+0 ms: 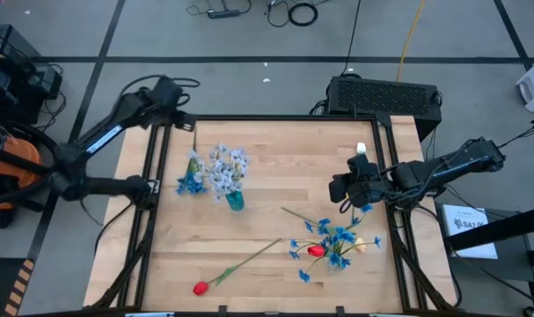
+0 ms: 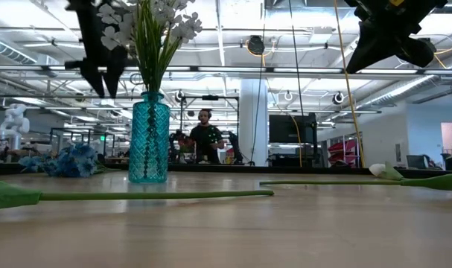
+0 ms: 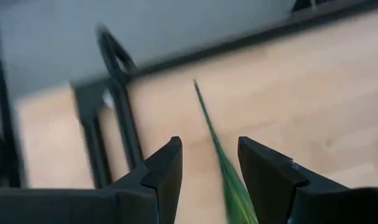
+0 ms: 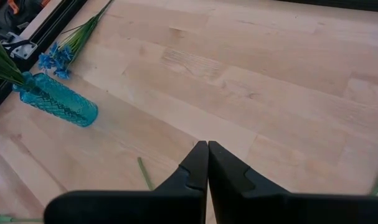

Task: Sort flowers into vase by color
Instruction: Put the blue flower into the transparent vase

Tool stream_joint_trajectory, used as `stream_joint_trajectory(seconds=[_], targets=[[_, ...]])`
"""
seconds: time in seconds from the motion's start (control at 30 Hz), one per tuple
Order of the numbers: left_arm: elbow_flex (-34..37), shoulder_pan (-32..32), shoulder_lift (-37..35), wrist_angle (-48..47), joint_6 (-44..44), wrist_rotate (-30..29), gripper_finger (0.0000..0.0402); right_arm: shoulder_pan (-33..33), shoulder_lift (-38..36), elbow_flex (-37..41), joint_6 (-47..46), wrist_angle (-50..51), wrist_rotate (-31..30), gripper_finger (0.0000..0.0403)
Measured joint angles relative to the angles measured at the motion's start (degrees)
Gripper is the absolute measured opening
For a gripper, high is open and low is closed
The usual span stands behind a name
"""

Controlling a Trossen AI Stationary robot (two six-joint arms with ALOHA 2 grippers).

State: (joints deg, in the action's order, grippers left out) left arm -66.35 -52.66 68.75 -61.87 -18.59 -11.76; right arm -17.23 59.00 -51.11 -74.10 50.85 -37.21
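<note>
Left tool (image 1: 189,123) is up at the far left corner of the surface (image 1: 275,189), fingers (image 3: 167,168) part open with a green stem (image 3: 221,155) lying on the surface well below them. That stem's long axis runs from below the tool toward the near side, ending in a bright blue spray (image 1: 191,183) just left of the teal vase (image 1: 235,201), which already holds pale blue-white flowers (image 1: 224,170). So the vase lies toward the near right of this tool, and neither arm is clearly the nearer one. Right tool (image 1: 344,188) hovers by the right edge, fingers pressed together, empty, beyond the mixed pile (image 1: 335,245) near the near right corner. A red tulip (image 1: 201,287) lies by the near edge. Partly readable writing on the white card off to the right.
</note>
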Motion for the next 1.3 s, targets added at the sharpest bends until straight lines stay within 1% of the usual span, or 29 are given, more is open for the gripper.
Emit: stream_joint_trajectory(seconds=[0.13,0.27,0.33,0.47,0.63,0.87,1.07,1.2,1.3], targets=[[0.02,-0.46,6.22,-3.62,-1.38,0.73,0.0162,0.0,0.0,0.0,0.42,-0.01,0.02,0.0003],[1.39,0.97,9.25,-4.31,-4.41,0.7,0.0162,0.0,0.0,0.0,1.15,-0.04,0.04,0.0003],[3.82,1.6,9.39,-3.5,-5.48,1.56,0.0162,0.0,0.0,0.0,1.19,-0.04,0.04,0.0003],[10.74,2.97,8.63,1.0,-10.43,6.21,0.0162,-0.12,0.0,0.0,1.4,-0.03,0.49,0.0003],[17.4,5.38,8.43,6.66,-17.14,8.6,0.0162,-0.13,0.0,0.0,4.05,-0.02,1.6,0.0003],[23.58,9.17,8.41,15.11,-23.34,8.09,0.0162,-0.13,0.0,0.0,8.83,-0.02,1.85,0.0003],[30.02,11.02,8.43,22.06,-29.86,6.65,0.0162,-0.12,0.0,0.0,11.64,-0.03,4.89,0.0003],[32.39,12.48,8.43,22.48,-33.2,6.74,0.0162,-0.11,0.0,0.0,13.54,-0.02,5.92,0.0003],[33.51,13.63,8.36,22.99,-33.63,6.71,0.0157,-0.11,0.0,0.0,14.25,-0.02,5.88,0.0003]])
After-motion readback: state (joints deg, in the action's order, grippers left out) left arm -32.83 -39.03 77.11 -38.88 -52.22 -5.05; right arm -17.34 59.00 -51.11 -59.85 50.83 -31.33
